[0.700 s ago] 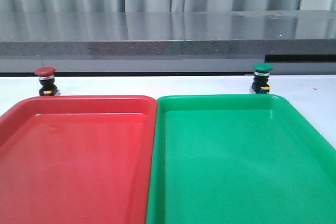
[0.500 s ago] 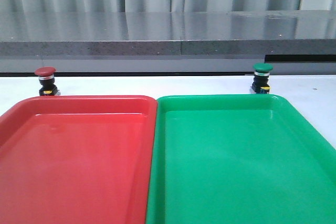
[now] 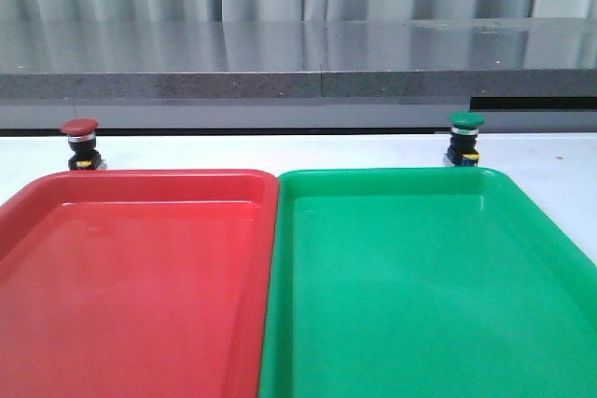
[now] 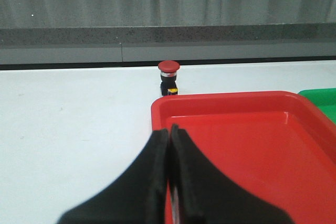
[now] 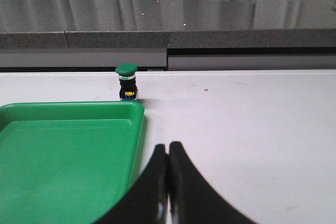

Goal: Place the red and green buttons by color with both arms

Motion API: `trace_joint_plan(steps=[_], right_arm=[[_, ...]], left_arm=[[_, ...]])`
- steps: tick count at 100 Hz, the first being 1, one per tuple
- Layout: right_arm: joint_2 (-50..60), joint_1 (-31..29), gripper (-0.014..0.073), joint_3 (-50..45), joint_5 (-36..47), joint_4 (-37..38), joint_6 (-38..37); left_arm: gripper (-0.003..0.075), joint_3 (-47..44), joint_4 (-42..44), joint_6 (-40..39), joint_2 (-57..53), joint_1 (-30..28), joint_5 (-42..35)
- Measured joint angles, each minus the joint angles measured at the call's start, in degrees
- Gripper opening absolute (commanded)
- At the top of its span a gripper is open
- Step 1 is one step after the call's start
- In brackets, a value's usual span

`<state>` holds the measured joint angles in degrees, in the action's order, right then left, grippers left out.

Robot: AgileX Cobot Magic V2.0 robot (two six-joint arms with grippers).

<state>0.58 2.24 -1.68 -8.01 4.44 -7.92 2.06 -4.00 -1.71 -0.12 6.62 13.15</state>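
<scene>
Left gripper (image 4: 169,129): black fingers pressed together, tips meeting with nothing between them; it sits low over the near left edge of the red tray, seen only in the left wrist view.
Right gripper (image 5: 168,146): black fingers likewise pressed together and holding nothing; it sits over bare white table just beside the green tray's right rim, seen only in the right wrist view.
Red button (image 4: 169,77): upright on the table well ahead of the left gripper, almost straight in line with the closed tips, just beyond the far rim of the red tray and outside it; dark-red cap on top, black body, yellow at the base.
Green button (image 5: 126,81): upright on the table well ahead of the right gripper and a little toward the green tray's side, just past that tray's far right corner and outside it.
Red tray (image 3: 140,179): lies flat, its long inner edge touching the green tray.
Green tray (image 3: 392,177): lies flat beside it, on the right gripper's side.
Table (image 3: 280,151): white, with a grey ledge (image 3: 298,81) behind both buttons.
</scene>
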Motion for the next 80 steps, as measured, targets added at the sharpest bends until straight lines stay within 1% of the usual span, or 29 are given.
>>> trace_joint_plan(steps=[14, 23, 33, 59, 69, 80], right_arm=[[0.00, 0.00, -0.0060, 0.00, 0.00, 0.00, 0.00], [0.00, 0.00, -0.0060, 0.00, 0.00, 0.00, 0.00], [0.00, 0.00, -0.0060, 0.00, 0.00, 0.00, 0.00], [0.00, 0.00, -0.0060, 0.00, 0.00, 0.00, 0.00], [0.00, 0.00, -0.0060, 0.00, 0.00, 0.00, 0.00], [0.00, 0.00, -0.0060, 0.00, 0.00, 0.00, 0.00]], left_arm=[[-0.0019, 5.11, -2.96, 0.00, 4.56, 0.00, 0.98], [-0.0019, 9.90, -3.90, 0.00, 9.27, 0.00, 3.82], [-0.0019, 16.36, -4.83, -0.12, 15.32, 0.00, 9.89], [-0.0019, 36.53, -5.04, -0.34, 32.32, 0.00, 31.91], [-0.0019, 42.14, -5.04, -0.34, 37.32, 0.00, 37.04], [-0.0019, 45.17, -5.04, -0.34, 40.21, 0.00, 39.35]])
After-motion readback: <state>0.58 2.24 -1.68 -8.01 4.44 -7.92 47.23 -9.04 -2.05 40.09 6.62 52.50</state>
